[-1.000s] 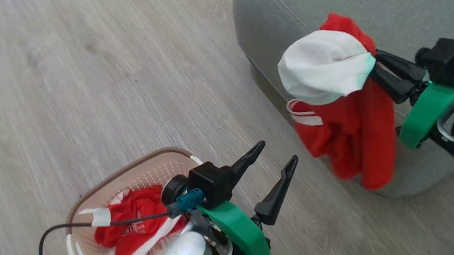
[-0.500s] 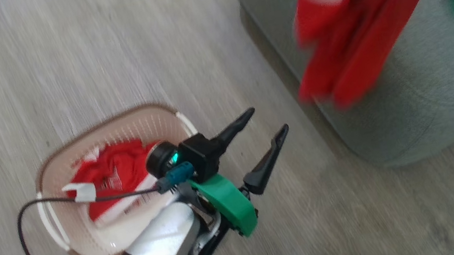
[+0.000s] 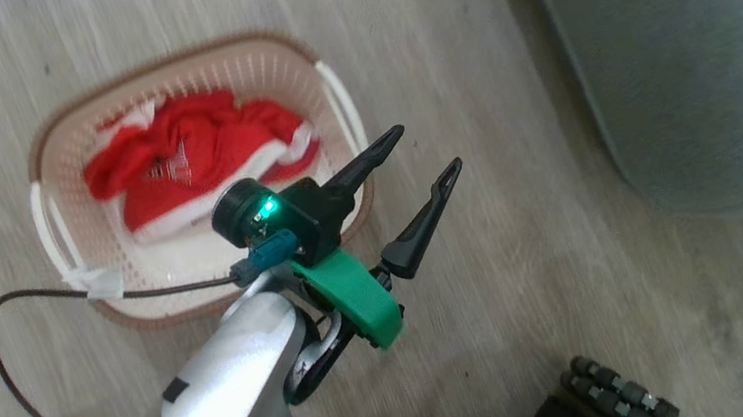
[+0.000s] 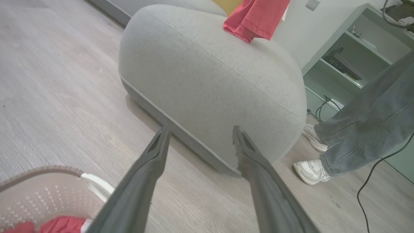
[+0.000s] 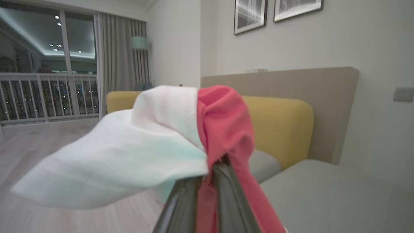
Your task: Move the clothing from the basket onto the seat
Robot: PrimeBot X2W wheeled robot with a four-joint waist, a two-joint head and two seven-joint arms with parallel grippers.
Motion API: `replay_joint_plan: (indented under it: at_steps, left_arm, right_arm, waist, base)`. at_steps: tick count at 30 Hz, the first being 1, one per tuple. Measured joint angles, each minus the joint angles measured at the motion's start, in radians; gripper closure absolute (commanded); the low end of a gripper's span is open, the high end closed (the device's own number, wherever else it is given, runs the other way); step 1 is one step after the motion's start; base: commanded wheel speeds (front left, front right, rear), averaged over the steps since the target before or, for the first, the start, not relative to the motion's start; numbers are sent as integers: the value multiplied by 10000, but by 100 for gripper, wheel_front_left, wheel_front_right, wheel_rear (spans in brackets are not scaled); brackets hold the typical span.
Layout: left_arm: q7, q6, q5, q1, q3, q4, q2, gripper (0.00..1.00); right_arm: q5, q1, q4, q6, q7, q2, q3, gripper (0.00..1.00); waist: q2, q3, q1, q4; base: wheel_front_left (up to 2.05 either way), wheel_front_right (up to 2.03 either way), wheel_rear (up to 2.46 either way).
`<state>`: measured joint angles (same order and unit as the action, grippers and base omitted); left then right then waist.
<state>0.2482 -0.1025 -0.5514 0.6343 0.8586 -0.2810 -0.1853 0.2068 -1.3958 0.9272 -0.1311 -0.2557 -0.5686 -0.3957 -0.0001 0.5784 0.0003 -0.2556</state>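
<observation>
The cream basket stands on the wood floor with red and white clothing bunched inside it. My left gripper hangs open and empty just right of the basket, fingers pointing toward the grey-green seat. In the left wrist view the seat lies ahead between my fingers, and a red garment dangles over its top. My right gripper is shut on a red and white garment, held up in the air with the seat below at the right.
A person in jeans and white shoes stands right of the seat. A pale green shelf unit and floor cables lie behind. A yellow chair stands beyond the seat. A cable trails from my left wrist.
The head camera has swung down and left, so the basket sits higher in view. My right gripper has lifted the garment up out of the head view. The left gripper stays open.
</observation>
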Motion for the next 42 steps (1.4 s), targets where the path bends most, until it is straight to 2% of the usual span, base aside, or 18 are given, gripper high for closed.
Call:
replay_joint_plan:
  at_steps: [6,9,14,15,16,17,18,22,26,27,30,35,38,42]
  left_arm:
    - [-12,6,364,166,121,407,-192,0]
    - [-105,104,426,280,115,560,-355,0]
    - [-282,178,420,279,105,627,-704,0]
    - [-284,182,418,278,102,646,-738,0]
    - [-286,194,405,279,88,683,-752,0]
    - [-286,236,405,280,59,727,-757,0]
    - [-286,274,401,276,33,765,-763,0]
    - [-282,357,230,271,-205,828,-857,0]
    - [-236,372,42,181,-261,727,-838,0]
    - [-236,372,42,181,-261,727,-838,0]
    - [-173,372,-230,-72,-347,437,-748,0]
    - [-94,368,-677,-773,-466,-196,-602,0]
    - [-88,351,-1022,-1167,-558,-541,-531,0]
    - [-6,357,-1361,-1648,-928,-702,-339,0]
  right_arm:
    - [-1417,10,305,0,0,422,-2583,100]
    - [-2140,249,92,0,-2,1174,-3664,100]
    - [-3156,828,-82,0,2,2654,-4612,100]
    - [-3325,903,-123,0,0,2780,-4740,92]
    - [-3538,1000,-171,0,0,2817,-4801,69]
    - [-3726,1075,-228,0,0,2809,-4840,39]
    - [-3843,1125,-259,0,0,2794,-4890,0]
    - [-4481,1327,-138,0,0,2798,-4372,0]
    - [-4847,1828,255,0,0,2729,-2928,0]
    - [-4847,1828,255,0,0,2729,-2928,0]
    - [-4884,2577,476,0,2,2644,-1722,0]
    - [-4172,4276,163,0,2,2623,-403,0]
    - [-3530,5360,-272,0,4,2596,-81,0]
    - [-2732,6956,-1438,0,4,2608,174,0]
  waist:
    - [0,1280,0,301]
    - [0,1889,-1,371]
    - [0,2529,2,206]
    - [0,2548,1,130]
    - [0,2537,-1,54]
    - [0,2506,-3,-4]
    - [0,2456,-4,-49]
    - [1,2146,-4,-198]
    - [1,1646,-4,-278]
    - [1,1646,-4,-278]
    - [1,1130,-4,-286]
    - [2,76,-4,-204]
    - [2,-591,-4,-101]
    - [2,-1444,-5,84]
  base:
    - [0,0,0]
    - [0,0,0]
    - [0,0,0]
    - [0,0,0]
    - [0,0,0]
    - [0,0,0]
    - [0,0,0]
    - [0,0,0]
    - [0,0,0]
    - [0,0,0]
    - [0,0,0]
    - [0,0,0]
    - [0,0,0]
    - [0,0,0]
